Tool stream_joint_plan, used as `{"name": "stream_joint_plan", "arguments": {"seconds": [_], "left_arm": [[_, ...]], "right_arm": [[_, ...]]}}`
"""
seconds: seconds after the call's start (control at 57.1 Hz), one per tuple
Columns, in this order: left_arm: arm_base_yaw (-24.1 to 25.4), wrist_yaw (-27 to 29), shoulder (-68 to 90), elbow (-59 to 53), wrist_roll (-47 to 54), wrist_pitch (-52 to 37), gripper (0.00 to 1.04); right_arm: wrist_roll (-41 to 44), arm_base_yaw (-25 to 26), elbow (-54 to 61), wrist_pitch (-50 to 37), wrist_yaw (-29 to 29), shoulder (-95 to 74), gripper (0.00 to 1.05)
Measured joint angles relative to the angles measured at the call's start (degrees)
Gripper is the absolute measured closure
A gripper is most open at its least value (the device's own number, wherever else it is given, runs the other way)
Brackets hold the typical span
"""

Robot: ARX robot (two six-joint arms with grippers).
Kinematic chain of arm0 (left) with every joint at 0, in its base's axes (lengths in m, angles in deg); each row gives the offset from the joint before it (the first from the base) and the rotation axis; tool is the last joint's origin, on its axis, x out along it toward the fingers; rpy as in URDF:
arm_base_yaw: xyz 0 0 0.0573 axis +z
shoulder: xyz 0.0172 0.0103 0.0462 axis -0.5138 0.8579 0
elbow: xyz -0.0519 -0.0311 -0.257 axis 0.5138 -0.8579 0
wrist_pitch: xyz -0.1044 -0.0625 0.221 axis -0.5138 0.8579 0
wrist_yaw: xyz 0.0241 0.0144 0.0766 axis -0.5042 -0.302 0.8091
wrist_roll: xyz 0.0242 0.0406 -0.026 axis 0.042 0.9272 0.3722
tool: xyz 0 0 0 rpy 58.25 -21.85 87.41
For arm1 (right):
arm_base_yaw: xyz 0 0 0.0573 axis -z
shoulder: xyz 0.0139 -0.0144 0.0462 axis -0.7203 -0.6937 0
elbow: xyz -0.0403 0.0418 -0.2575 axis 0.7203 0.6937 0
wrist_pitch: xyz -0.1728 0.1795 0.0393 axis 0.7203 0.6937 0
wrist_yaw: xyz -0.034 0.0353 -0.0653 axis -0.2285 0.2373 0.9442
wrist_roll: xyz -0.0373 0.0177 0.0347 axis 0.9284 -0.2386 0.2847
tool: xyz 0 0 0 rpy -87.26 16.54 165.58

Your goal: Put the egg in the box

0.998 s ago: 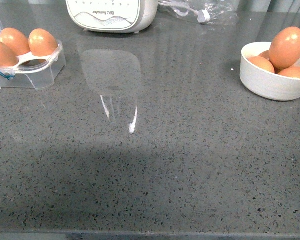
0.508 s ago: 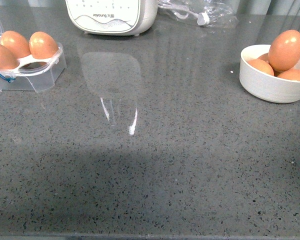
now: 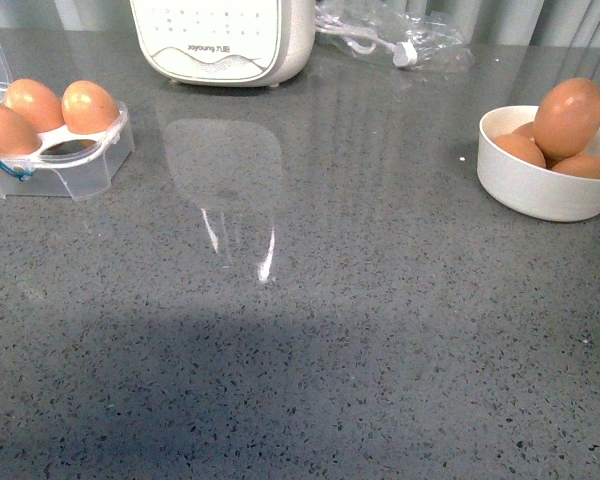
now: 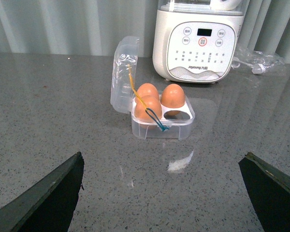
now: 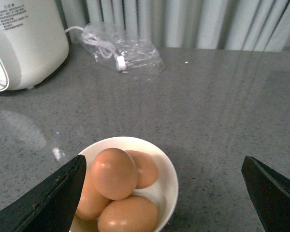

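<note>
The clear box [image 3: 70, 165] stands at the far left of the grey counter with three eggs [image 3: 88, 105] in its cups; its lid is open. In the left wrist view the box [image 4: 162, 126] lies ahead of my open, empty left gripper [image 4: 164, 193]. A white bowl [image 3: 528, 180] at the right holds several eggs, one egg [image 3: 568, 117] on top. In the right wrist view the top egg [image 5: 114, 173] in the bowl [image 5: 166, 179] sits near the left finger of my open, empty right gripper [image 5: 164, 193]. Neither gripper shows in the front view.
A white kitchen appliance [image 3: 223, 35] stands at the back of the counter, with a clear plastic bag [image 3: 395, 35] holding a cable to its right. A curtain hangs behind.
The front view has shifted slightly: box, bowl and appliance sit a little lower in the picture. Nothing on the counter has moved relative to the rest.
</note>
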Motion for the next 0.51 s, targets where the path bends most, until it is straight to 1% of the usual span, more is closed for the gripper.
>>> {"name": "stream_joint_plan", "arguments": {"seconds": [0.088, 0.193, 0.333, 0.508], "left_arm": [[0.00, 0.00, 0.00, 0.00, 0.00, 0.00, 0.07], [0.00, 0.00, 0.00, 0.00, 0.00, 0.00, 0.07], [0.00, 0.02, 0.00, 0.00, -0.02, 0.00, 0.07], [0.00, 0.00, 0.00, 0.00, 0.00, 0.00, 0.07]], "right_arm": [[0.44, -0.70, -3.85, 3.17, 0.15, -3.34, 0.07], [0.13, -0.96, -7.19, 6.99, -1.49, -6.49, 0.07], [-0.31, -1.22, -9.20, 9.31, -2.84, -9.27, 0.07], [-0.72, -1.79, -10.62, 9.77, -3.28, -12.63, 0.07]]}}
